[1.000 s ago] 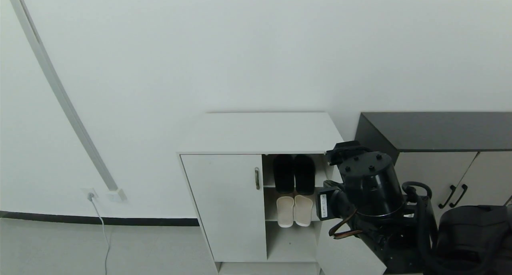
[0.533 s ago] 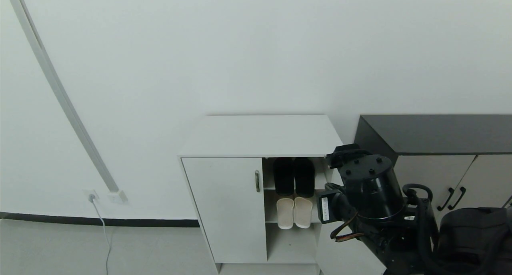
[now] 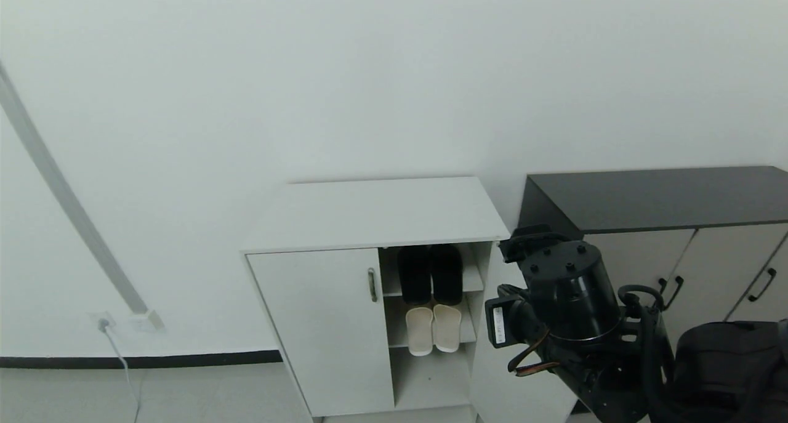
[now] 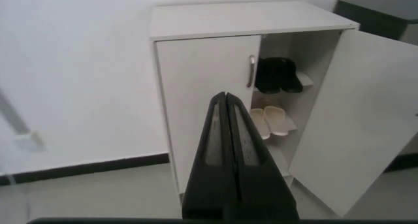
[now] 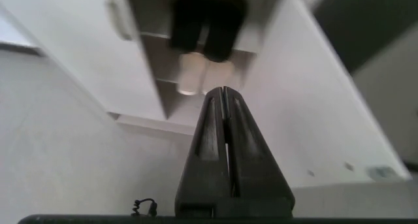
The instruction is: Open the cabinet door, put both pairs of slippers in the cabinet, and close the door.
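The white cabinet point(image 3: 381, 210) stands against the wall with its left door point(image 3: 320, 330) closed and its right door point(image 3: 492, 374) swung open. A black pair of slippers point(image 3: 430, 274) lies on the upper shelf and a pale pair point(image 3: 433, 329) on the shelf below. My right arm point(image 3: 566, 294) is beside the open door. The left gripper point(image 4: 226, 98) is shut and empty, some way in front of the closed door, with the open door point(image 4: 353, 113) off to one side. The right gripper point(image 5: 223, 92) is shut and empty, near the open door point(image 5: 307, 113) and below the slippers point(image 5: 202, 74).
A dark-topped cabinet point(image 3: 665, 198) with handled doors adjoins on the right. A wall socket with a cable point(image 3: 104, 322) and a slanted wall strip point(image 3: 55, 183) are at the left. Bare floor point(image 4: 98, 191) lies before the cabinet.
The head view has shifted, so the cabinet now sits further left in the picture. Both pairs of slippers remain on their shelves and the right door stays open.
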Robot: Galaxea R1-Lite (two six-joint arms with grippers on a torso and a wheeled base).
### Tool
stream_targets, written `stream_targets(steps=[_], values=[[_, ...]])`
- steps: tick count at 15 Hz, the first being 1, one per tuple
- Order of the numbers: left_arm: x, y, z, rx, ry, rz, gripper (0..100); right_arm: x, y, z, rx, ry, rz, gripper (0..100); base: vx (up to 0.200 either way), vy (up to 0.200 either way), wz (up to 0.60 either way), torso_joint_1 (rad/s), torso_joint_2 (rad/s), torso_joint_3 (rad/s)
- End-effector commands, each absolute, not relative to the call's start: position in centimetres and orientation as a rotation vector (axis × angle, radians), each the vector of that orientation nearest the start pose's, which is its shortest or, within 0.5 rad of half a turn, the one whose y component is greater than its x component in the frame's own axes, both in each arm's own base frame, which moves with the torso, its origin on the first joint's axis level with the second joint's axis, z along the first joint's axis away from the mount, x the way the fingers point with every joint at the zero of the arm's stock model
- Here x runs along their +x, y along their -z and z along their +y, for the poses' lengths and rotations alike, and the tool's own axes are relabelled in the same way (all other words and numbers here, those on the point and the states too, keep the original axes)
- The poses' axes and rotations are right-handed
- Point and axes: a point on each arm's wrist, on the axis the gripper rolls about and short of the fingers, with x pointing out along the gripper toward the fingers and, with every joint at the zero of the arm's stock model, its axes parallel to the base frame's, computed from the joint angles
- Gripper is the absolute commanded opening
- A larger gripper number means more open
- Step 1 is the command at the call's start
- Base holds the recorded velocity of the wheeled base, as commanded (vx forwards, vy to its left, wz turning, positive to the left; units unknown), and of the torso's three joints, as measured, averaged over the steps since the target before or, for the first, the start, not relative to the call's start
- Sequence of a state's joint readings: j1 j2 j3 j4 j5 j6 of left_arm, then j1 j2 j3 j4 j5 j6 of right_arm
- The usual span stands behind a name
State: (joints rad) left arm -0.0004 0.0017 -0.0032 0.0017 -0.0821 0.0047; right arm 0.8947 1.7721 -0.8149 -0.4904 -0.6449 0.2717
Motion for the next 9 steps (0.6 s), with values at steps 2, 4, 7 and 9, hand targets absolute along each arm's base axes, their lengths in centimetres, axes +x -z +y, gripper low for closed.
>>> stream_targets(steps=[2, 4, 7, 9], values=[[-2.3, -7.62, -0.18, 0.005, 0.081, 0.0, 0, 20.41, -14.97, 23.33, -0.06, -0.197, 0.366, 0, 0.0, 0.0, -0.6, 0.012, 0.0, -0.005], [-2.3, -7.64, -0.18, 0.003, 0.081, -0.002, 0, 20.45, -14.98, 23.31, -0.057, -0.196, 0.366, 0, 0.0, 0.0, -0.3, -0.001, 0.0, -0.001], [-2.3, -7.62, -0.18, 0.005, 0.081, 0.0, 0, 20.48, -14.98, 23.28, -0.057, -0.195, 0.366, 0, 0.0, 0.0, 0.0, 0.0, 0.0, 0.0], [-2.3, -7.62, -0.18, 0.005, 0.081, 0.0, 0, 20.48, -14.98, 23.28, -0.058, -0.195, 0.366, 0, 0.0, 0.0, 0.0, 0.0, 0.0, 0.0]])
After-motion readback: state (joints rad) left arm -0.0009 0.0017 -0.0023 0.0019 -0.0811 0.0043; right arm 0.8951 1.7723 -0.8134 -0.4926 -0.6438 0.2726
